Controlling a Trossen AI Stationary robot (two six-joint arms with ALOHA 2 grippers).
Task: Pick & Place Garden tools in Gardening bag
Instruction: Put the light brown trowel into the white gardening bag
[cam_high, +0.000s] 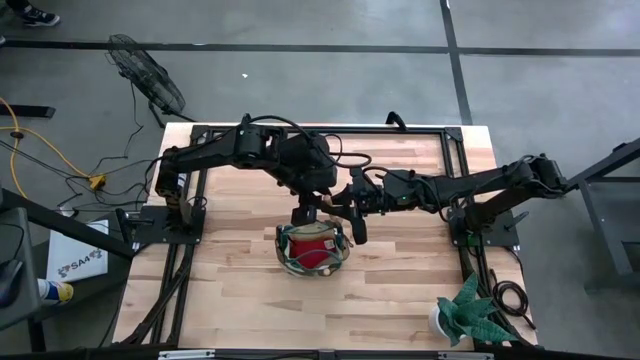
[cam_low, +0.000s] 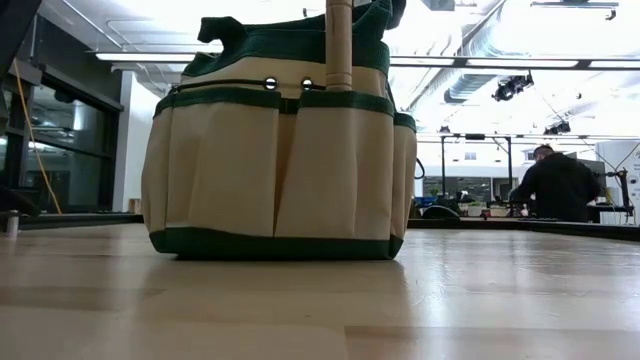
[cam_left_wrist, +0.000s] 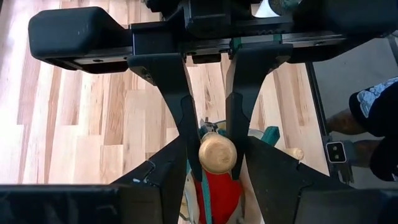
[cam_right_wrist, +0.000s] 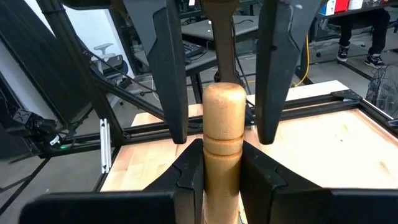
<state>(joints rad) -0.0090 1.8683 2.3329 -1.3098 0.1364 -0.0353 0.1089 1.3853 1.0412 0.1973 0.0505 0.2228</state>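
Observation:
The beige gardening bag with green trim (cam_high: 283, 250) (cam_low: 270, 160) stands at the table's middle, a red item (cam_high: 315, 252) inside it. A wooden tool handle (cam_low: 340, 45) (cam_right_wrist: 222, 118) stands upright at the bag's wall. Its lower part goes in behind a pocket's green trim and is hidden. My right gripper (cam_high: 350, 222) (cam_right_wrist: 222, 165) reaches in level from the right and is shut on the handle. My left gripper (cam_high: 305, 212) (cam_left_wrist: 216, 169) hangs above the bag's far rim, open. Its fingers (cam_right_wrist: 169, 74) stand either side of the handle's top, apart from it. My right gripper pinches the wooden handle a little below its rounded top end (cam_right_wrist: 222, 149) between its two fingers (cam_right_wrist: 186, 171). The fingers come level from the table's right and lie across the handle. The handle stands upright, its lower part down in the bag.
A green spiky plant in a white pot (cam_high: 468, 312) stands at the near right corner. Black frame rails (cam_high: 190, 230) run along both table sides. Another wooden handle end (cam_left_wrist: 295, 152) shows in the bag. A person (cam_low: 560, 185) is in the room beyond.

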